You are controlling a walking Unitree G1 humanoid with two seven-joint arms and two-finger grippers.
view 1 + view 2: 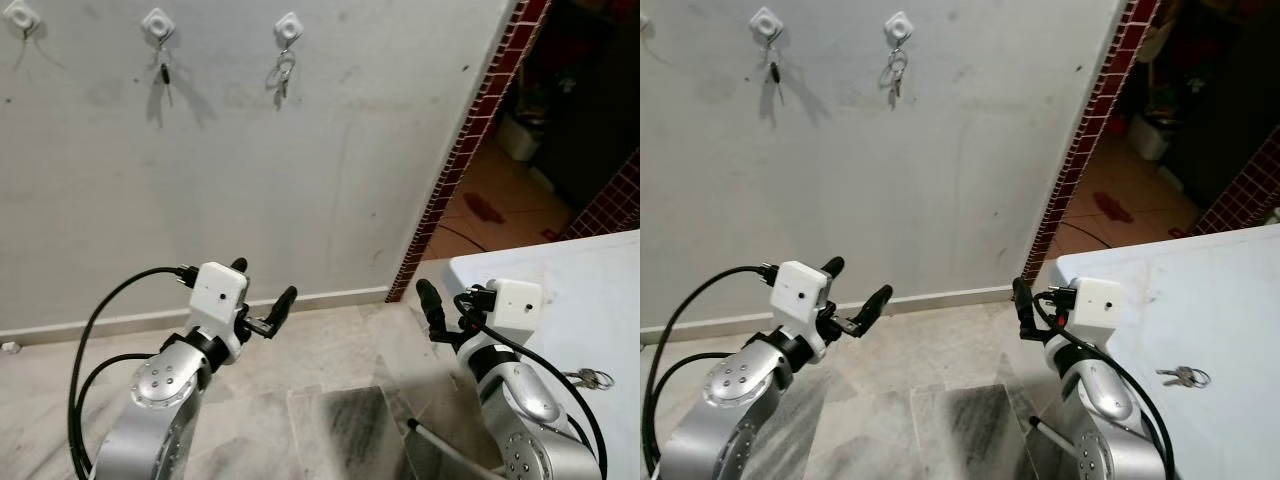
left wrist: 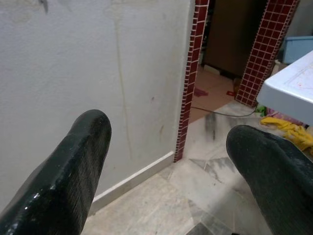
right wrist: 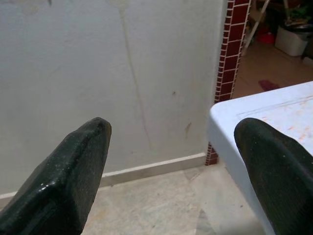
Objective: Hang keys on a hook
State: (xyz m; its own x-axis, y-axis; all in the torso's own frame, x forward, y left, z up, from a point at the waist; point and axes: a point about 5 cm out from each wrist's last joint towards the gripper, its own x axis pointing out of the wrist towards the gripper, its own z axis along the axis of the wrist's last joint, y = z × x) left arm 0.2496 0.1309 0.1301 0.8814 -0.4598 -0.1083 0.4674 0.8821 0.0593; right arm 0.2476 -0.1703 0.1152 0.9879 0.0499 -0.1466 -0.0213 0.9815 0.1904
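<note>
Facing 3 white square wall hooks (image 1: pixel 158 24), both sets of fingers spread and empty.
Small silver key bunch (image 1: pixel 1185 376) at 4 o'clock on pale white worktop (image 1: pixel 1200 300), near right gripper (image 3: pixel 171 171); left gripper (image 1: pixel 262 300) free.

No legible text, labels, brands, numbers or signs on any surface in any view.

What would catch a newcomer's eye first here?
Probably the white wall hooks up on the wall, two with keys hanging. Next, both raised arms: left gripper and right gripper, open and empty. A loose key bunch lies on the white table at right.
</note>
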